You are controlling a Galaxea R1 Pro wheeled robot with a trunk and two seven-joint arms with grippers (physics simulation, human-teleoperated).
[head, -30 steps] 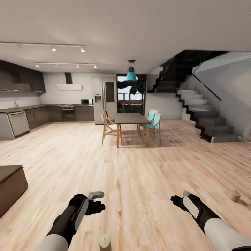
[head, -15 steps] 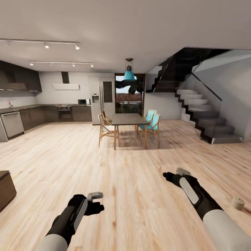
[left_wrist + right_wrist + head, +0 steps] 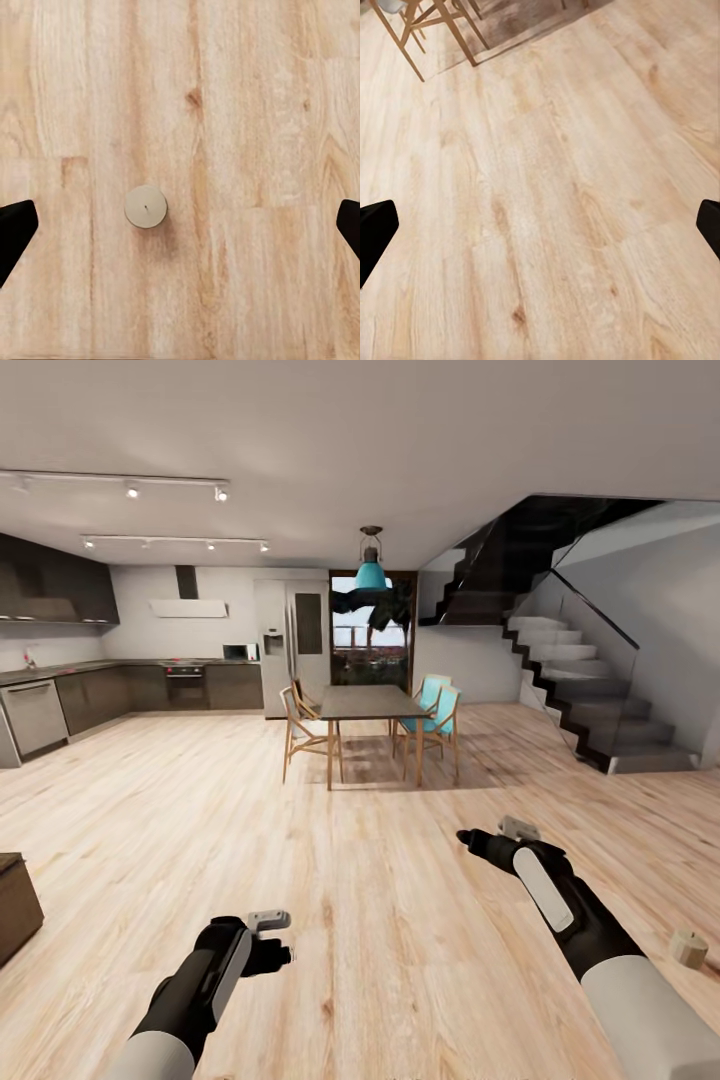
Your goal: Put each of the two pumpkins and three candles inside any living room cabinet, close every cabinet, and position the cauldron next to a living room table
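Fingers of the left gripper [image 3: 180, 225] stand wide apart above the wood floor [image 3: 330, 840], holding nothing; a pale stubby candle [image 3: 145, 206] stands upright on the boards beneath. The right gripper [image 3: 540, 225] is equally spread and empty, reaching farther out. Another candle [image 3: 689, 948] stands near right. A dark cabinet corner [image 3: 15, 905] shows near left, a dining table [image 3: 370, 705] far off.

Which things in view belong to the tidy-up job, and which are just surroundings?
Job:
candle standing on the floor below the left gripper
candle on the floor beside the right arm
cabinet corner, at the left edge

Surroundings:
dining table with chairs
staircase
kitchen units
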